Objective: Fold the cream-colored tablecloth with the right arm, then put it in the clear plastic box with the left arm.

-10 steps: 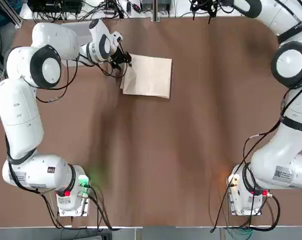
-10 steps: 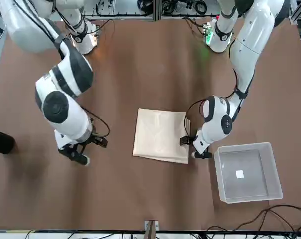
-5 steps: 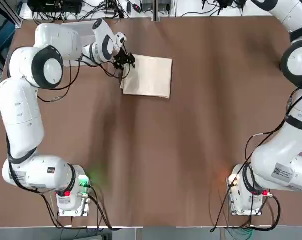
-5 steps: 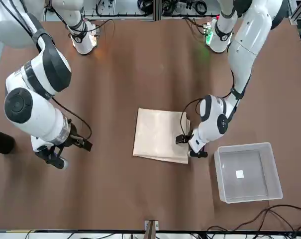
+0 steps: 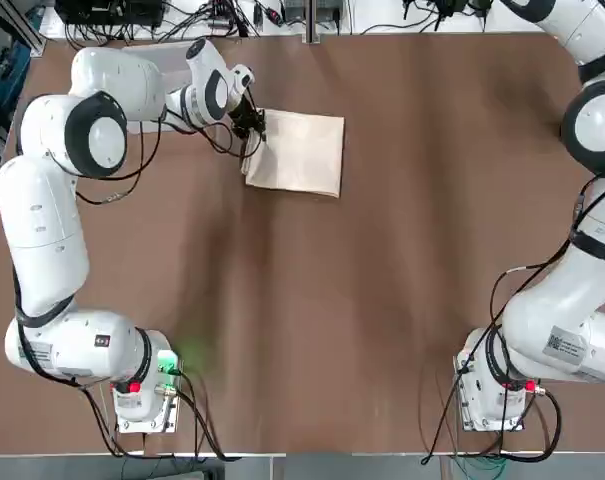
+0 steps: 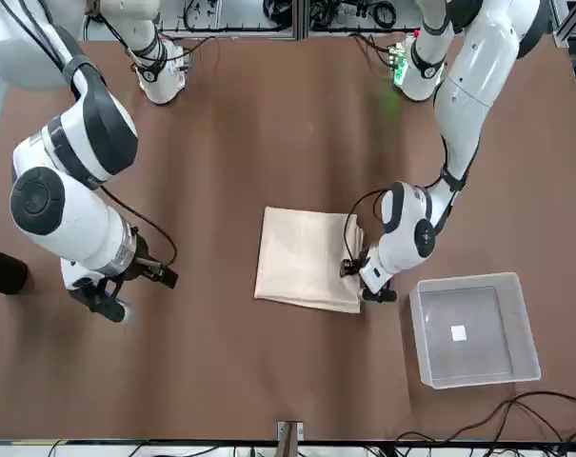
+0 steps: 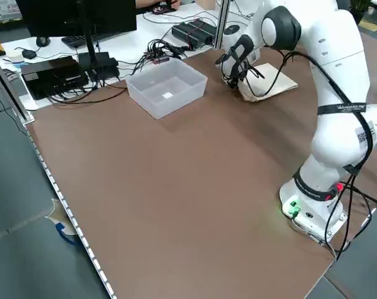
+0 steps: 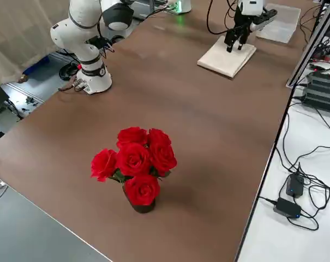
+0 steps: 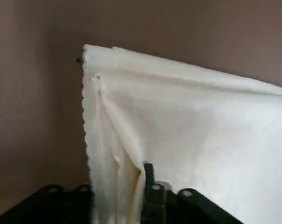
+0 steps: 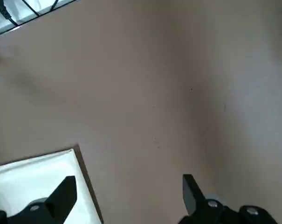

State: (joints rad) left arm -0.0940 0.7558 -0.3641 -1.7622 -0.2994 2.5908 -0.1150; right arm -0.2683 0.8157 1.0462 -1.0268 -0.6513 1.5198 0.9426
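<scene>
Pinching the soft, layered, flat-folded cream-colored tablecloth (image 6: 307,262) at its rippled left side with the left gripper (image 9: 118,176), near the far edge of the smooth brown tabletop (image 5: 382,300). Around it, see the squarish, upright-walled translucent plastic box (image 6: 473,352) by the far left corner and red roses (image 8: 134,158) near the right edge. Hold the right gripper (image 10: 129,177) spread, right of the cloth and apart.

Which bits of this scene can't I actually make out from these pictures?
- Box's sticker: any print on it, too small in the front view.
- Right arm's shoulder: cut off by the top view's edge.
- Cloth's near-gripper corner, top view: hidden by the left gripper.
</scene>
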